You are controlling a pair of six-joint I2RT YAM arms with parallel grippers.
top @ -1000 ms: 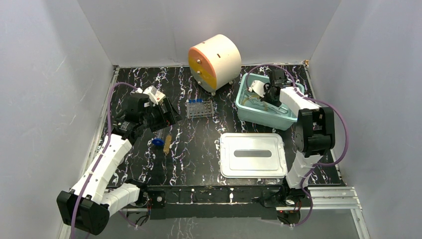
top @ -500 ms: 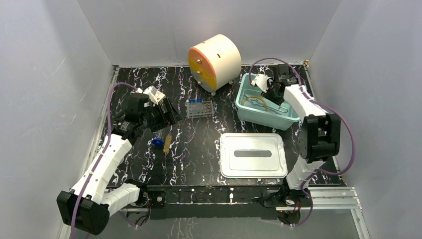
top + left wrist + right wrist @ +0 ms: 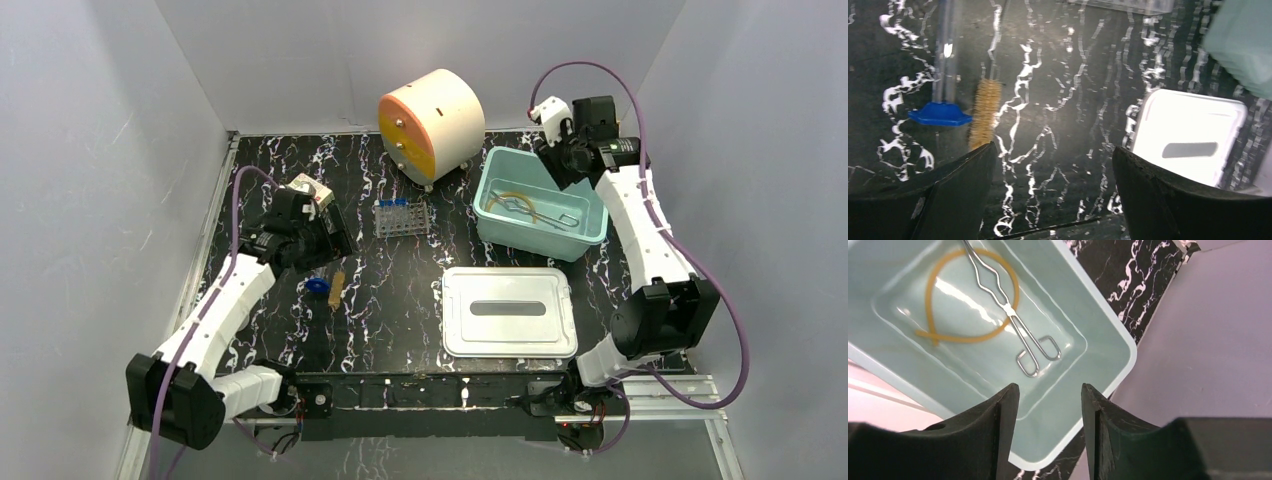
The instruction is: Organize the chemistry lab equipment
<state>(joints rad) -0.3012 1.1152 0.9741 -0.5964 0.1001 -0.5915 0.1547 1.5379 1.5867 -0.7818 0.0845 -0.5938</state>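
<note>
A tan rubber-tubing coil (image 3: 965,339) and metal tongs (image 3: 1013,315) lie inside the teal tub (image 3: 1108,315); the top view shows the coil (image 3: 505,198) and the tub (image 3: 540,245) too. My right gripper (image 3: 1050,386) is open and empty, raised above the tub's far right corner (image 3: 560,150). A clear blue-capped tube (image 3: 940,114) and a short tan bristle tool (image 3: 985,112) lie side by side on the table. My left gripper (image 3: 1053,148) is open and empty, just above and behind them (image 3: 325,240). A small clear tube rack (image 3: 402,217) holds blue-capped tubes.
The round cream-and-orange drawer cabinet (image 3: 430,122) stands at the back centre. The tub's white lid (image 3: 508,311) lies flat at the front right and also shows in the left wrist view (image 3: 1188,135). Grey walls close in the table on three sides.
My right gripper has risen out of the tub and moved back and right, leaving the coil and tongs uncovered inside. My left arm has shifted slightly.
</note>
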